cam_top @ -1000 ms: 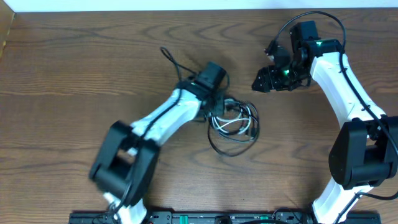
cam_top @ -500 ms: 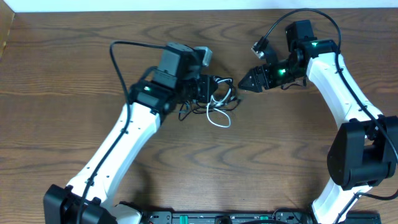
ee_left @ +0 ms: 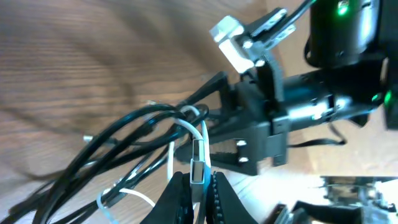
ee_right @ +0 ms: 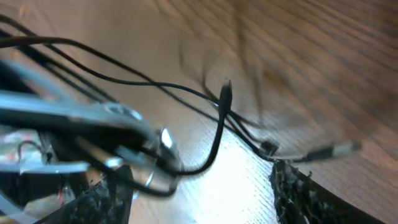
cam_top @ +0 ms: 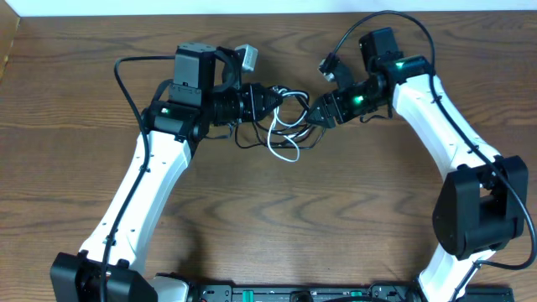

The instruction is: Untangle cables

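A tangle of thin cables, one white (cam_top: 281, 144) and black ones (cam_top: 295, 107), hangs lifted between the two arms at the table's upper middle. My left gripper (cam_top: 270, 98) is shut on the metal plug (ee_left: 198, 169) of the white cable (ee_left: 173, 163), with black cables (ee_left: 118, 134) looping over it. My right gripper (cam_top: 312, 115) is open, its fingers spread at the tangle's right side, with black cables (ee_right: 214, 134) running between and in front of them. The right gripper also shows in the left wrist view (ee_left: 249, 134).
The wooden table (cam_top: 336, 218) stretches around the arms. A thick black arm wire (cam_top: 126, 71) loops off the left arm, another (cam_top: 394, 21) arcs over the right arm. A black rail (cam_top: 294, 294) lies along the front edge.
The left arm has swung up and left, lifting the tangle off the table by the white plug. The right gripper has moved left, up to the tangle.
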Available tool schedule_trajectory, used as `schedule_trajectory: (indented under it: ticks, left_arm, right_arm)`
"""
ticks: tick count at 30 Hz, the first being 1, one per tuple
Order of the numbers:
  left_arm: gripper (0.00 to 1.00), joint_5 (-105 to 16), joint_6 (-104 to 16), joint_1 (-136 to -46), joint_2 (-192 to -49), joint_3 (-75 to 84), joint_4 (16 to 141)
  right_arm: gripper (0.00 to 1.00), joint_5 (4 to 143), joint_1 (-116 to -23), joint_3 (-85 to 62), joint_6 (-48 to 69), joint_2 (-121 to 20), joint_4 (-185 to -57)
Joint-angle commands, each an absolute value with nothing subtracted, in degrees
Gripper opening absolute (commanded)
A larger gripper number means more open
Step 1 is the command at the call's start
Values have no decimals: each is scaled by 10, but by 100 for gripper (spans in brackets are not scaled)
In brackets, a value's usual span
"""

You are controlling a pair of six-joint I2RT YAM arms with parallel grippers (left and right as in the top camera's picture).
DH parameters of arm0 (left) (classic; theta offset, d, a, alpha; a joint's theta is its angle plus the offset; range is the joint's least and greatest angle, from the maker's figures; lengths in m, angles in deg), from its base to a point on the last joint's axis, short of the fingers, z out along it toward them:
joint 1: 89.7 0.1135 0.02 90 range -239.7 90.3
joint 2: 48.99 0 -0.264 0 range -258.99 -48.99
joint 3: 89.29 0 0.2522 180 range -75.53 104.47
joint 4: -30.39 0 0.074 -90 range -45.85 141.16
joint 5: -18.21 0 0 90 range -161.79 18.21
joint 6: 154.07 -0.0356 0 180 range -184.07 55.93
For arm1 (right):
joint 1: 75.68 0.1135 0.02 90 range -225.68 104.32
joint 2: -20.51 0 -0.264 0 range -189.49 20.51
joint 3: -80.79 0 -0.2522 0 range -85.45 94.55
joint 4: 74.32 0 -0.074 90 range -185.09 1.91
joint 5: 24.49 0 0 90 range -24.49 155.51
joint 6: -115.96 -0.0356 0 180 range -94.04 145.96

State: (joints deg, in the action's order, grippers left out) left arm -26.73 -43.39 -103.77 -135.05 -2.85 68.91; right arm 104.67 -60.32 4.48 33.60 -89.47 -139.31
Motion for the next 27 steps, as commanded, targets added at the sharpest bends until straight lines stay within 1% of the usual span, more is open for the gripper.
schedule_trajectory:
  ticks: [1, 3, 4, 5, 6, 7, 8, 14, 15, 20, 24, 27]
  left_arm:
    - [7, -232, -392, -1036, -1350, -19, 675]
    - [8, -219, -382, -1036, -1350, -19, 665]
    - [8, -207, -381, -1036, -1350, -19, 659]
    - [8, -201, -377, -1036, -1350, -19, 656]
    - [8, -199, -368, -1036, -1350, -19, 656]
    - [7, -199, -360, -1036, -1350, -19, 656]
    - [7, -199, -356, -1036, -1350, -19, 657]
    - [7, -144, -357, -1036, -1350, -19, 657]
    - [8, -136, -356, -1036, -1350, -19, 659]
    - [8, -107, -356, -1021, -1349, -19, 668]
    - [7, -107, -357, -988, -1341, -19, 670]
    - [7, -110, -361, -958, -1336, -19, 670]
  right_arm:
    - [62, 1019, -591, 43, 286, -885, -1380]
    - [59, 1003, -586, 43, 268, -885, -1372]
    - [56, 984, -582, 42, 250, -885, -1364]
    - [49, 970, -579, 41, 237, -885, -1355]
    - [34, 955, -576, 38, 225, -885, -1346]
    - [23, 939, -572, 36, 212, -885, -1336]
    - [18, 918, -568, 33, 195, -885, -1323]
    - [3, 837, -558, 16, 141, -886, -1257]
    - [1, 819, -558, 12, 125, -886, -1252]
    - [1, 679, -570, -14, 20, -886, -1269]
    - [1, 636, -597, -32, 14, -886, -1296]
    - [1, 619, -633, -42, 15, -886, -1326]
